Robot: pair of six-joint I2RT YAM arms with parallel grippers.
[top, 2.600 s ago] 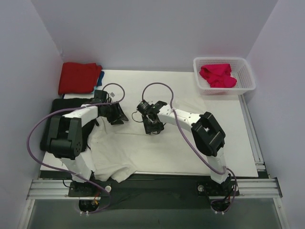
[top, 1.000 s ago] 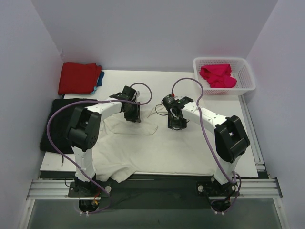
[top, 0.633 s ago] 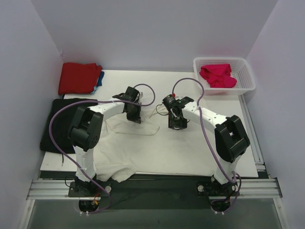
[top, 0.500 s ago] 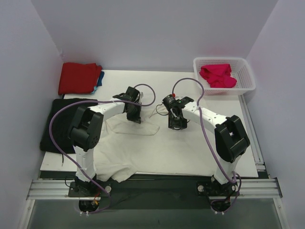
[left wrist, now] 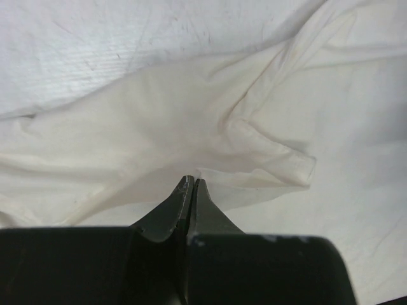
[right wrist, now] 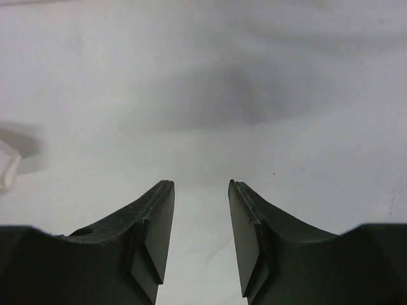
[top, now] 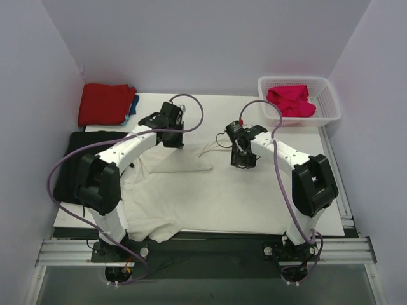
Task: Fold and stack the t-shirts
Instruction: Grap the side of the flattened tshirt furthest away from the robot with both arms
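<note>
A large cream-white t-shirt (top: 203,197) lies spread over the near half of the table. My left gripper (top: 173,145) hangs above the shirt's far left part. In the left wrist view its jaws (left wrist: 192,181) are shut, pinching a fold of the cream cloth (left wrist: 191,121), and creases run out from the tips. My right gripper (top: 244,164) stands open over the shirt's far right part, with only pale surface between its fingers (right wrist: 201,184). A folded red t-shirt (top: 105,103) lies on a blue one (top: 133,105) at the back left. A magenta-pink t-shirt (top: 290,100) is bunched in the basket.
A white plastic basket (top: 331,96) stands at the back right corner of the table. A black mat (top: 71,159) lies at the left edge, partly under the left arm. White walls close in the back and both sides.
My left gripper has shut on the cream shirt and moved toward the back with the cloth. The right gripper has shifted slightly right and stays open.
</note>
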